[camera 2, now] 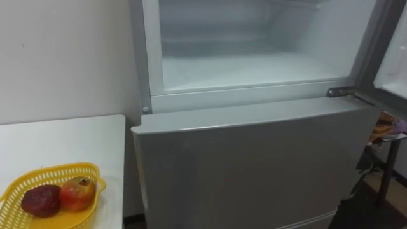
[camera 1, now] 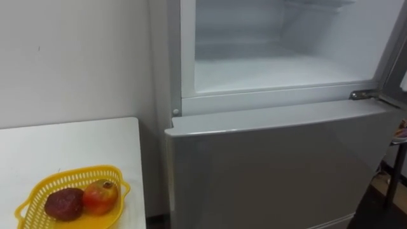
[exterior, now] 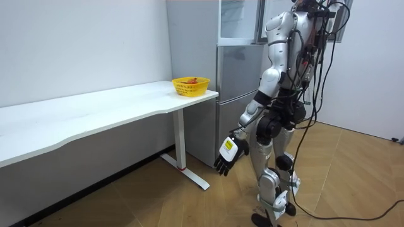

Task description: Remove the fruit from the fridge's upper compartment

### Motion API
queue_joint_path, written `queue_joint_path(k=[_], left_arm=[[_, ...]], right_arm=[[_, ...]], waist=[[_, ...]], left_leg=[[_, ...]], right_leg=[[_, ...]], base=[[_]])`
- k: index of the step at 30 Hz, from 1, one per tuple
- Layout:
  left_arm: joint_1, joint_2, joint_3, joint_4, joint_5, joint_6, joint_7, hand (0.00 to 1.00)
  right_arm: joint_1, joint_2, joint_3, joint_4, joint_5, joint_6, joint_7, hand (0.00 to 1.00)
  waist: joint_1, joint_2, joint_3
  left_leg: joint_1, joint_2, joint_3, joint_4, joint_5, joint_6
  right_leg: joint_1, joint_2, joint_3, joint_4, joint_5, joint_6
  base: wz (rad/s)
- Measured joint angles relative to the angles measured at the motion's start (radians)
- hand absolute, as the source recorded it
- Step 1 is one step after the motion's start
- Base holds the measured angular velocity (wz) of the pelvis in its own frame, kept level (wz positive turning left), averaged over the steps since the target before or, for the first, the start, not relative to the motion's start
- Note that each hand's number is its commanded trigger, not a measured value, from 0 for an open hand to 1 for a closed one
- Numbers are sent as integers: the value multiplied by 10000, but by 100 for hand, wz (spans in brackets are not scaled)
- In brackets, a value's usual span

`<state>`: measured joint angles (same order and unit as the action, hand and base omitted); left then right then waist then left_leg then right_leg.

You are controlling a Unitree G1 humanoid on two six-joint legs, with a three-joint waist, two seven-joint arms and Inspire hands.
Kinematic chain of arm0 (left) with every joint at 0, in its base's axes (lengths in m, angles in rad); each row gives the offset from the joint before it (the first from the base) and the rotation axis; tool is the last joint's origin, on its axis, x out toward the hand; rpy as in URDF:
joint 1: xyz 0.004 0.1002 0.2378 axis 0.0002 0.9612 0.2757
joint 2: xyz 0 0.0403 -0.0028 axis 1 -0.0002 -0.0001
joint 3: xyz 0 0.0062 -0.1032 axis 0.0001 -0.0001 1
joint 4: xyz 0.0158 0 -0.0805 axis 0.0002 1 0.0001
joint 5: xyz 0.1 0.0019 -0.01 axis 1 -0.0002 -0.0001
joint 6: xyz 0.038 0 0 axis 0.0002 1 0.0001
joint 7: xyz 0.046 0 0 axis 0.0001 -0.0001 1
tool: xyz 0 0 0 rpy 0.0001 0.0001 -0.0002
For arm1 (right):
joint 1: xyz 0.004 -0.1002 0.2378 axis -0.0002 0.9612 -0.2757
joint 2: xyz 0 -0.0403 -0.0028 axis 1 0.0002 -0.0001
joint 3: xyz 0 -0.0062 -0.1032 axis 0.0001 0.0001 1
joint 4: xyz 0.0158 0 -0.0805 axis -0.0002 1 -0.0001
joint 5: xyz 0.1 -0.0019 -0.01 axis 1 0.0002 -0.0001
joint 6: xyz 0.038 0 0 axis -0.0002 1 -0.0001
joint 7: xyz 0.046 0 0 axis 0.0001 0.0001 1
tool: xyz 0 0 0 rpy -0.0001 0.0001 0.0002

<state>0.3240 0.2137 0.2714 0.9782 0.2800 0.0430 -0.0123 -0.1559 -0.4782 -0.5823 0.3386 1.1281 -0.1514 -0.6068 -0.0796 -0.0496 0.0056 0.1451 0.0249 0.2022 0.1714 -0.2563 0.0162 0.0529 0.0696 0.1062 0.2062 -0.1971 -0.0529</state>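
Yellow basket (camera 1: 95, 170) cropped at bottom; upper fridge (camera 1: 280, 70) top cut off.

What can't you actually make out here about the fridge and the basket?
The upper fridge compartment: its top is cut off by both eye views' upper edge, so anything stored higher is unseen.
The open door: cut off by the right edge.
The fruit in the yellow basket: too small in the room view.

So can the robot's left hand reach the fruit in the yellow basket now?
Probably not yet. The left hand hangs low by its leg, under tabletop height, and the yellow basket sits up on the white table beside the fridge. Nothing blocks it; the arm must lift first.
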Motion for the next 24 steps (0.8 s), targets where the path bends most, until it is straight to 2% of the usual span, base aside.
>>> queue_joint_path(k=[16,24], left_arm=[[7,164,-21,1,287,19,26,0],[16,177,-1,39,294,-12,24,0]], right_arm=[[-382,-197,-224,1,80,-7,-1116,0],[-395,-461,-679,75,1015,-125,-1398,0]], waist=[[13,-3,3],[-3,57,-7]], left_leg=[[8,-5,-7,-39,0,0],[1,-5,-49,-36,0,0]], right_leg=[[-6,12,-1,-3,3,2],[-2,5,-72,4,3,2]], base=[[0],[1]])
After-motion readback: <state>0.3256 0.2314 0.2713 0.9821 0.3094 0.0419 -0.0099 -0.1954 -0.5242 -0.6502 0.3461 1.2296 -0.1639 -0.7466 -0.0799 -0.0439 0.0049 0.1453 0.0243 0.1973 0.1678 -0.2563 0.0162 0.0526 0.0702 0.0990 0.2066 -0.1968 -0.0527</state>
